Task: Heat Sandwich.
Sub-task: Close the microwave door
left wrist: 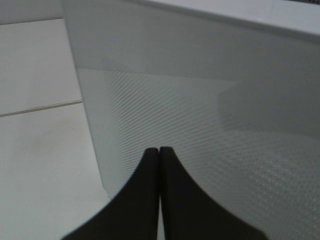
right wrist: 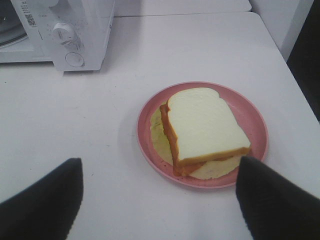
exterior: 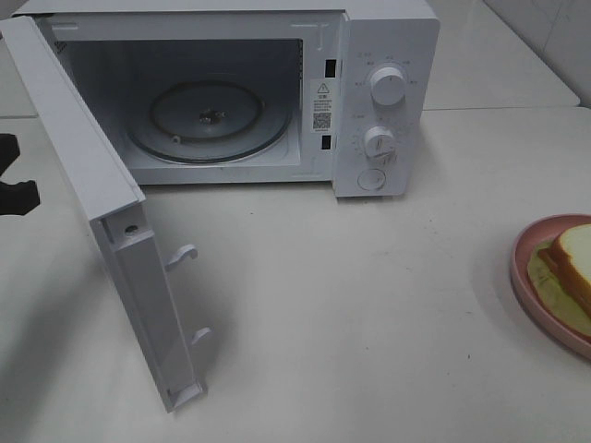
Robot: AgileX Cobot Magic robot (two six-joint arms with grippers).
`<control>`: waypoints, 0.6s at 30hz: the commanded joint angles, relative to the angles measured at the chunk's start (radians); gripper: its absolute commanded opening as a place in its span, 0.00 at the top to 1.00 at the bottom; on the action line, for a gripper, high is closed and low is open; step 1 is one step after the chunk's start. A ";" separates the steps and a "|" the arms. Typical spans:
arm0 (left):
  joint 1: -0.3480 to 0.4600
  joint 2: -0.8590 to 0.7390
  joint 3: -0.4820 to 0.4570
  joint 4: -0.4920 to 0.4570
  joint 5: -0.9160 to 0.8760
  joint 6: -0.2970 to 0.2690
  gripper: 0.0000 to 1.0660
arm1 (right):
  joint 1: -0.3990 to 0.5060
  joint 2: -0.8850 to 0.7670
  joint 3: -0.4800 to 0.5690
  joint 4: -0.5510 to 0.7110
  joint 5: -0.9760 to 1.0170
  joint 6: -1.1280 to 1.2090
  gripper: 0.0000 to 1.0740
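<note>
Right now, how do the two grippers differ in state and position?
The left gripper is shut, fingertips pressed together, while the right gripper is open with its fingers wide apart. The left gripper faces the outer side of the open microwave door; the right gripper hangs over the table facing the pink plate with the sandwich. Both are black, and neither holds anything.

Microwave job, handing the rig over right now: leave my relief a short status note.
Left hand: shut, empty, at the outer face of the microwave door.
Right hand: open, empty, apart from the plate, facing the sandwich.
Sandwich lies on the pink plate on the table, right of the microwave.
Done: door open, turntable bare.
Left: plate in, door shut, start heating.
</note>
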 commanded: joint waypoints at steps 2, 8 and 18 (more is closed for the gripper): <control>-0.034 0.052 -0.048 0.015 -0.037 -0.008 1.00 | -0.004 -0.027 0.002 0.001 -0.014 -0.008 0.29; -0.089 0.115 -0.099 0.014 -0.038 -0.008 1.00 | -0.004 -0.027 0.002 0.001 -0.014 -0.008 0.29; -0.154 0.200 -0.188 0.004 -0.033 -0.008 1.00 | -0.004 -0.027 0.002 0.001 -0.014 -0.008 0.29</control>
